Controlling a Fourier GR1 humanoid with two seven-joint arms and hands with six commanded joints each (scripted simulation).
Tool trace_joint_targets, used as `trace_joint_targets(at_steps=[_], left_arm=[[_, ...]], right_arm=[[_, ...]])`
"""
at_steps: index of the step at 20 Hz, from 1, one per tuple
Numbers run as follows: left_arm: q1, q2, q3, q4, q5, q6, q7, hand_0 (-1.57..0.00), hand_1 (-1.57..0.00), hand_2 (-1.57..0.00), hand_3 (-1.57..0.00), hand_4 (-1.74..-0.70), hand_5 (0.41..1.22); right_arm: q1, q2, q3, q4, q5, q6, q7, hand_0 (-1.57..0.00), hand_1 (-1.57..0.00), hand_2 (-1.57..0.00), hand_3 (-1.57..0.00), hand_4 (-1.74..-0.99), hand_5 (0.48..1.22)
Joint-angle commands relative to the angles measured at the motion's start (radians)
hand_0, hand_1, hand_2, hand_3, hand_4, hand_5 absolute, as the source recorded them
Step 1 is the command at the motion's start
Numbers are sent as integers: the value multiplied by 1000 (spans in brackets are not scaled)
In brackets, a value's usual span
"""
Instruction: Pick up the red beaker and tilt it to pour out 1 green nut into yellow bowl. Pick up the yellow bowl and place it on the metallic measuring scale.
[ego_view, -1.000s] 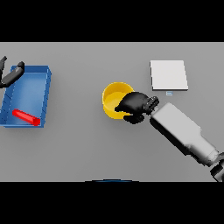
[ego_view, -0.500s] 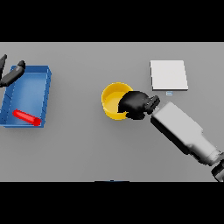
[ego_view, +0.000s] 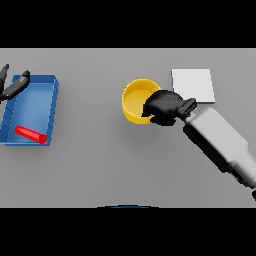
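So my right hand (ego_view: 162, 107) is clamped on the yellow bowl (ego_view: 136, 99), fingers curled over its right rim, and my arm runs off toward the lower right corner of the surface (ego_view: 105, 160). The bowl sits a bit right of the middle, closer to the far edge than the near one. I can't make out whether there's anything inside it, it just looks plain yellow from up here.

The metallic measuring scale (ego_view: 194, 84) is just beyond and to the right of that hand, a flat pale square near the far edge. The bowl and the scale aren't touching; my hand is sort of between them.

Over at the left edge there's a blue tray (ego_view: 47, 95), and the red beaker (ego_view: 31, 134) is lying on its side in the near part of it, close to the tray's front wall.

My left hand (ego_view: 14, 86) is up at the far left corner of the tray, partly cut off by the edge of the view. Its fingers are loosely spread and holding nothing; from this angle I can't tell if they touch the tray rim or just hover above it.
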Motion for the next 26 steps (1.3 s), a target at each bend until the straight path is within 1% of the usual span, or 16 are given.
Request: trace_joint_targets(at_steps=[1, 2, 3, 7, 9, 10, 12, 13, 15, 18, 20, 21, 22, 24, 25, 26], left_arm=[[4, 4, 0, 9, -3, -7, -11, 1, 1, 1, 1, -717, 686], [-1, 7, 5, 11, 0, -9, -12, 1, 1, 1, 1, -714, 686], [-1, 6, 6, 11, -1, -7, -14, 1, 1, 1, 1, -714, 686], [10, 7, 6, -4, 2, 1, -14, 1, 1, 1, 1, -721, 694], [9, 21, 14, -21, 9, -1, -14, 1, 1, 1, 1, -725, 704], [13, 17, 11, -19, 9, 0, -8, 1, 1, 1, 1, -727, 710], [12, 9, 10, -18, 9, 8, 0, 1, 1, 1, 1, -730, 719], [16, 12, 6, -21, 5, 10, 1, 1, 1, 1, 1, -729, 717], [3, 15, 3, -26, 3, 10, 34, 1, 1, 1, 1, -731, 724], [11, 14, 4, -33, 8, 11, 30, 1, 1, 1, 1, -739, 734], [21, 29, 5, -46, 9, 11, 37, 1, 1, 1, 1, -732, 735], [23, 30, 3, -53, 7, 16, 49, 1, 1, 1, 1, -727, 734], [19, 29, 5, -44, 7, 13, 44, 1, 1, 1, 1, -722, 732], [21, 35, 5, -44, 9, 2, 38, 1, 1, 1, 1, -720, 720], [22, 35, 6, -53, 11, 6, 40, 1, 1, 1, 1, -722, 717], [16, 29, 6, -52, 11, 13, 49, 1, 1, 1, 1, -724, 714]], right_arm=[[-5, -24, -18, -18, -1, 2, 4, -1565, -1565, -1426, -1194, -1739, 1219], [-3, -38, -33, -30, -2, -1, 28, -1566, -1566, -1455, -1180, -1739, 1220], [2, -48, -41, -39, -4, -2, 35, -1567, -1567, -1478, -1170, -1740, 1220], [13, -75, -68, -42, 0, -16, 42, -1563, -1569, -1526, -1157, -1740, 1220], [-2, -101, -84, -12, 8, -46, 8, -1566, -1570, -1516, -1149, -1741, 1220], [-11, -114, -93, 18, 15, -70, -12, -1567, -1570, -1527, -1151, -1741, 1221], [-22, -106, -113, 55, 15, -92, 12, -1568, -1570, -1537, -1153, -1741, 1221], [-23, -107, -128, 87, 10, -104, 3, -1569, -1571, -1534, -1151, -1741, 1221], [-33, -112, -145, 147, 18, -140, -1, -1570, -1571, -1537, -1150, -1741, 1221], [-55, -115, -154, 223, 31, -190, -28, -1570, -1571, -1546, -1146, -1741, 1221], [-64, -112, -171, 287, 36, -212, -20, -1571, -1571, -1542, -1150, -1741, 1221], [-68, -117, -178, 322, 36, -220, -29, -1571, -1571, -1537, -1147, -1741, 1221], [-82, -107, -181, 367, 45, -239, -21, -1571, -1571, -1519, -1156, -1741, 1221], [-102, -102, -192, 446, 51, -275, -54, -1571, -1571, -1487, -1195, -1741, 1221], [-111, -96, -197, 485, 55, -289, -54, -1571, -1571, -1474, -1235, -1741, 1221], [-115, -83, -204, 506, 51, -291, -36, -1571, -1571, -1464, -1268, -1741, 1221]])
